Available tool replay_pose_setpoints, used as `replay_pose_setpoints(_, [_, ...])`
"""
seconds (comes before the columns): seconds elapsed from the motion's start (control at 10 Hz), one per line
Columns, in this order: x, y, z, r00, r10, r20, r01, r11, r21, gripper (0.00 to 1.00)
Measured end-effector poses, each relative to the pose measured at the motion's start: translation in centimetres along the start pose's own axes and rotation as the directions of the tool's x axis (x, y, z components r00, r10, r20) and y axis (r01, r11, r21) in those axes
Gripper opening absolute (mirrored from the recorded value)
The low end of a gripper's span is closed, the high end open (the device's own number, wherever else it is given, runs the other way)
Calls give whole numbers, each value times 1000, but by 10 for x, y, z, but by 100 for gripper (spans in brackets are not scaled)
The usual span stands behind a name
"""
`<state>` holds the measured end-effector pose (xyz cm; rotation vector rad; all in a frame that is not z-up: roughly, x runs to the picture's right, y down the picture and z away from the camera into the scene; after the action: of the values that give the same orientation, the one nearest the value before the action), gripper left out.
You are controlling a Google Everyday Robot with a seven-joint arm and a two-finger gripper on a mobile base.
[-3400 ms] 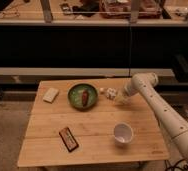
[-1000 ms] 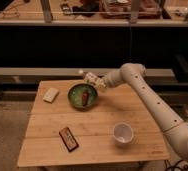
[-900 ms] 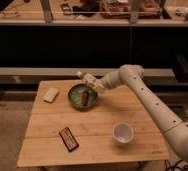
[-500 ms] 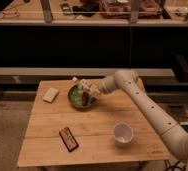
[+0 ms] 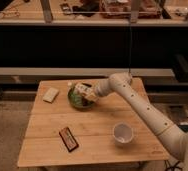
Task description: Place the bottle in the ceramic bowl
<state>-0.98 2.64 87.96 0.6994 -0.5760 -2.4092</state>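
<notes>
Placement step: small whitish plastic bottle [image 5: 81, 90] is gripped by the end effector [image 5: 90, 94], over the round green glazed ceramic bowl [image 5: 76, 101], upper-centre frame. Lowering and release are judged next.

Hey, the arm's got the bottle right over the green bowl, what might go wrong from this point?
1. The bottle is held by the gripper over the ceramic bowl, roughly as long as the bowl is wide; released off-centre, it may catch the rim and roll onto the table.
2. The bowl already seems to hold something dark, so the bottle might settle tilted.
3. The gripper is very close to the bowl's right rim; lowering further could nudge the bowl.
</notes>
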Motion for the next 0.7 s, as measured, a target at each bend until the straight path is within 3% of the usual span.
replay_pose_setpoints(0.2, [-1, -5, 7, 999, -24, 22, 23, 1000, 10, 78])
replay_pose_setpoints(0.5, [3, -5, 8, 999, -27, 30, 27, 999, 18, 80])
replay_pose_setpoints(0.7, [12, 1, -3, 1000, 13, -8, -13, 1000, 27, 80])
